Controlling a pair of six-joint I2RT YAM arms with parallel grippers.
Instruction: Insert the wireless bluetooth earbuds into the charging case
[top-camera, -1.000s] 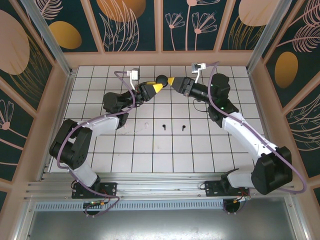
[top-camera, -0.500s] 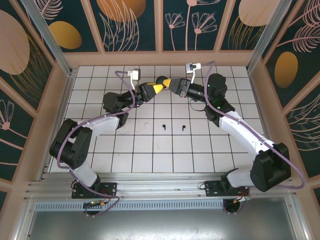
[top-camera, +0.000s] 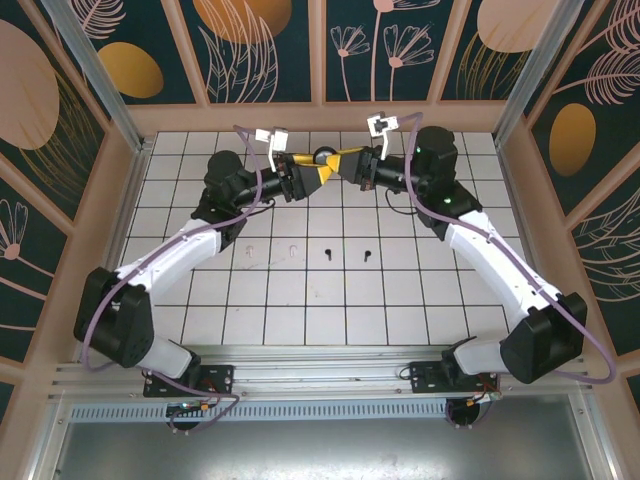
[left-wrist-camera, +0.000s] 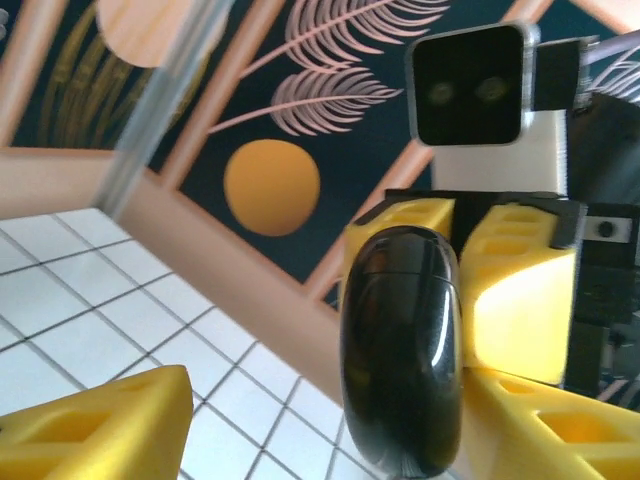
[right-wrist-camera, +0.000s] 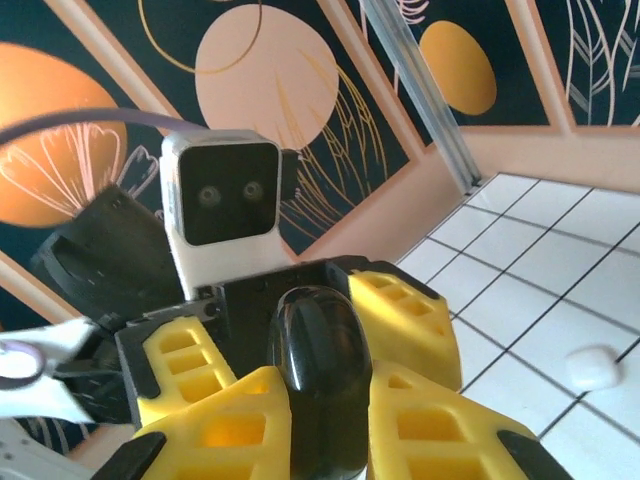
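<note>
The charging case (top-camera: 322, 157), a glossy black oval, hangs above the far middle of the worktop (top-camera: 400, 300), where the 2 arms meet. The right pincer (top-camera: 337, 162) clamps it: in the right wrist view its yellow fingers (right-wrist-camera: 435, 420) press against both sides of the case. The left pincer (top-camera: 312, 171) stands wide. In the left wrist view 1 of its fingers (left-wrist-camera: 100, 425) is well apart from the case and the other lies just beside it, though whether that one touches is hard to tell.

The 4 earbuds lie in a row on the white tiles nearer the arm bases, well apart from the case: the left white earbud (top-camera: 249, 250), the right white earbud (top-camera: 291, 248), the left black earbud (top-camera: 328, 254) and the right black earbud (top-camera: 367, 254). A small white blur (right-wrist-camera: 595, 368) on a tile in the right wrist view may be 1 of the white ones. Dark wall panels (top-camera: 250, 50) with leaf and disc patterns stand around the worktop.
</note>
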